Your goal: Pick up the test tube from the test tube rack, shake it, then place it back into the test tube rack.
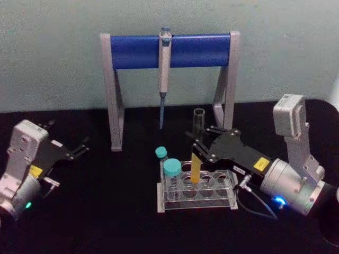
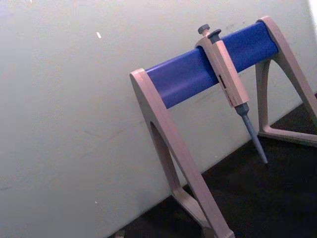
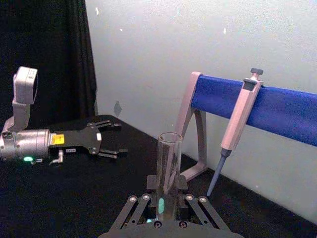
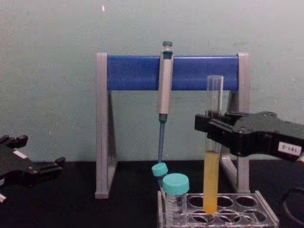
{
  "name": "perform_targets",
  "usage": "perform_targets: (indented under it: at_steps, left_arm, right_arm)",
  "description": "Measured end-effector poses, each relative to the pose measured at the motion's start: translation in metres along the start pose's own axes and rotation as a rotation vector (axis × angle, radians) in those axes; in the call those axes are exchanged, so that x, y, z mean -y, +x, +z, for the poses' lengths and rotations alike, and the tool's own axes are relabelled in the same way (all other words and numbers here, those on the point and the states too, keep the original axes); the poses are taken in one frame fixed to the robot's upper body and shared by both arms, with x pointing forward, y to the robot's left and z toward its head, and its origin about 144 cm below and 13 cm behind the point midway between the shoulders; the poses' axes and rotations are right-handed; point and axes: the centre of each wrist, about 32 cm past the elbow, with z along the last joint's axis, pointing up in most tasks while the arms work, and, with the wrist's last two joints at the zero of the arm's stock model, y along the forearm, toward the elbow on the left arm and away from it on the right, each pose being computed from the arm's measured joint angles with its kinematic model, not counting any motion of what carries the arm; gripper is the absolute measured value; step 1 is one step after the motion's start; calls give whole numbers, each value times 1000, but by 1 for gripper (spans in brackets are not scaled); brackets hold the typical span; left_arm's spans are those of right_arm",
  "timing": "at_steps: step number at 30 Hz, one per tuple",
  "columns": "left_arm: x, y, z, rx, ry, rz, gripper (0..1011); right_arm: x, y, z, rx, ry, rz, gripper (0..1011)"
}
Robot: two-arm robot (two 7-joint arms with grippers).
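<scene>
- the test tube [image 4: 212,95]: clear glass, smooth and shiny;
- the test tube rack [image 1: 201,205]: clear plastic, glossy;
- teal cap [image 1: 171,167]: smooth plastic, a bit dull;
- pipette stand [image 1: 112,90]: matt grey legs, smooth blue bar;
- table [image 1: 106,211]: black and matt, looks like cloth;
- right gripper [image 1: 200,142]: black matt shell; slightly shiny silver metal wrist

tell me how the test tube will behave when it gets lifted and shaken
Likely stiff but fragile: thin clear glass test tube, so the right end effector clamped on it shouldn't squeeze hard. Smooth wall may slip. Capless with yellow liquid low down, so hard shaking could splash it. The left end effector idles open.
</scene>
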Motion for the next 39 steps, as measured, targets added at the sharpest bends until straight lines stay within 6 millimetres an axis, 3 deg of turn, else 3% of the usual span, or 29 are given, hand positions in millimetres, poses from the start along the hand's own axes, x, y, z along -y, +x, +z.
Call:
perform_targets:
  at_steps: [39]
  left_arm:
    - [0, 0, 0, 0, 0, 0, 1001]
  right_arm:
    - [-9, 0, -19, -14, -15, -4, 238]
